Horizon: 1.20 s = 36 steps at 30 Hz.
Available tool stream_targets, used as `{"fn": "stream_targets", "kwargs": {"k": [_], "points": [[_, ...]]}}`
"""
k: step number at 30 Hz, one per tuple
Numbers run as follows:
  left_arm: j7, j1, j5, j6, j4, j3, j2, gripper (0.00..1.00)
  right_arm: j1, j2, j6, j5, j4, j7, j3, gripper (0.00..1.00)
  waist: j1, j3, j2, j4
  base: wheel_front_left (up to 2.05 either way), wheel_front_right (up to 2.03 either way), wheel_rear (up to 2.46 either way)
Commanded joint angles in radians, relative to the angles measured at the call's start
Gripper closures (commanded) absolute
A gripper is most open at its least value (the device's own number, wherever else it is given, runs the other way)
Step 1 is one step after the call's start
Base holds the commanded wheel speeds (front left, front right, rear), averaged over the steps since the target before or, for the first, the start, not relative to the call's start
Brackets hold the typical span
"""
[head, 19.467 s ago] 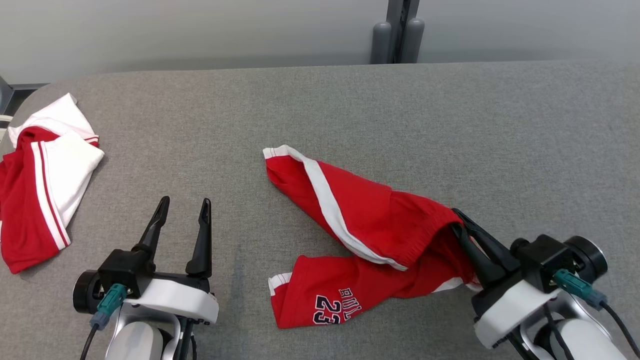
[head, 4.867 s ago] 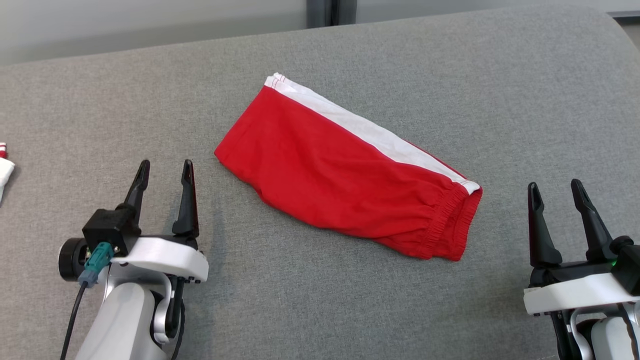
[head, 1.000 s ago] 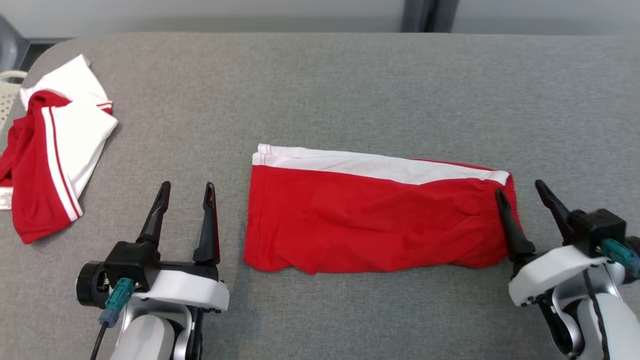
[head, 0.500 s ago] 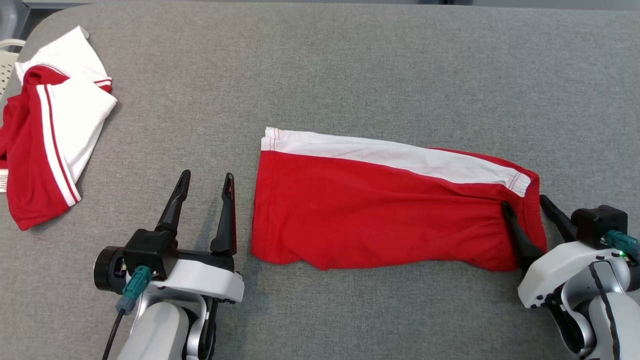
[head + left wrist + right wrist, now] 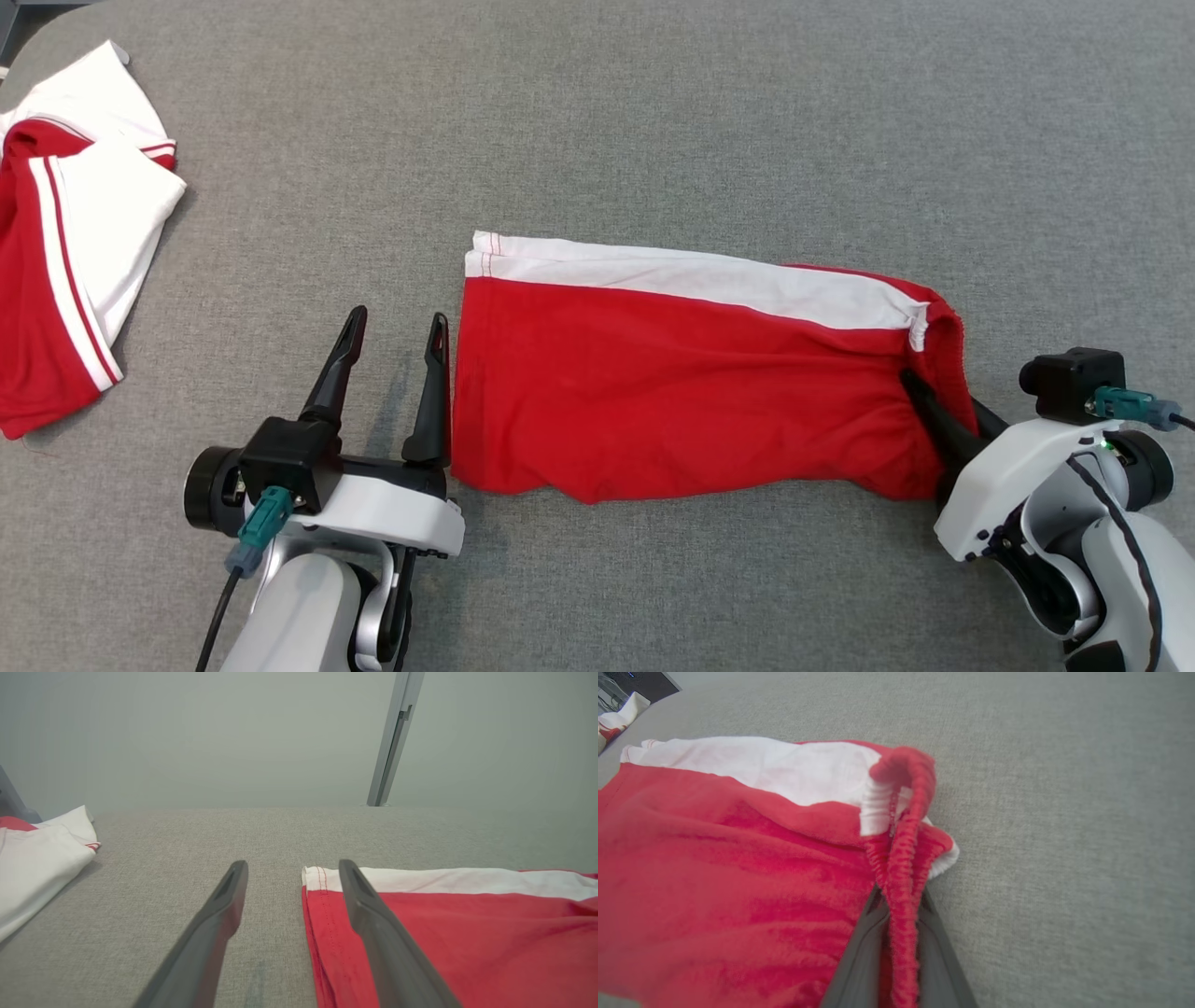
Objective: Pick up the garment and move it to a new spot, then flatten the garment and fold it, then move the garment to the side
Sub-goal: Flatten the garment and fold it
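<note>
Head view: red shorts (image 5: 691, 373) with a white side stripe lay folded lengthwise near the middle of the grey bench (image 5: 653, 112). The right gripper (image 5: 936, 403) was pinched shut on their right end, while the left gripper (image 5: 397, 319) stood open and empty just beside the hem (image 5: 459, 373). A second red-and-white garment (image 5: 65, 215) sat by the bench's left edge. Left wrist view: one finger (image 5: 373, 914) reached over the hem, the other over bare bench. Right wrist view: the elastic waistband (image 5: 901, 872) bunched between the closed fingers. Lifting by this one end alone would likely let the layers slide apart, undoing the fold.
</note>
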Motion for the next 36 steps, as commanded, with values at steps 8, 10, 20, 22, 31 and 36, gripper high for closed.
{"fn": "stream_targets", "kwargs": {"k": [8, 10, 20, 22, 31, 36], "points": [[-0.005, -0.004, 0.014, -0.002, 0.002, 0.01, 0.004, 0.0, 0.025, -0.062, 0.0, 0.12, -0.008, -0.002, 0.058, 1.0, 0.0, -0.014, -0.0001, -0.018, 0.0, 0.0, 0.0], [-0.005, 0.002, 0.014, -0.001, 0.004, 0.012, 0.004, 0.0, 0.03, -0.099, 0.0, 0.145, -0.023, -0.008, 0.057, 1.0, 0.0, -0.022, -0.0001, -0.025, 0.0, 0.0, 0.0], [-0.005, 0.008, 0.013, -0.002, -0.001, 0.016, 0.006, 0.0, 0.065, -0.229, 0.0, 0.236, -0.069, -0.032, 0.027, 1.0, 0.0, -0.038, -0.0001, -0.046, 0.0, 0.0, 0.0], [-0.005, 0.008, 0.014, -0.002, -0.002, 0.017, 0.007, 0.0, 0.062, -0.236, 0.0, 0.261, -0.084, -0.025, 0.034, 1.0, 0.0, -0.039, -0.0001, -0.049, 0.0, 0.0, 0.0], [-0.005, 0.014, 0.015, -0.003, 0.005, 0.015, 0.009, 0.0, 0.049, -0.198, 0.0, 0.64, -0.276, 0.092, 0.04, 1.0, 0.0, -0.054, -0.0001, -0.064, 0.0, 0.0, 0.0], [-0.005, 0.006, 0.014, -0.006, 0.011, 0.007, 0.005, 0.0, 0.021, -0.152, 0.0, 0.79, -0.326, 0.14, 0.039, 1.0, 0.0, -0.06, -0.0001, -0.059, 0.0, 0.0, 0.0]]}}
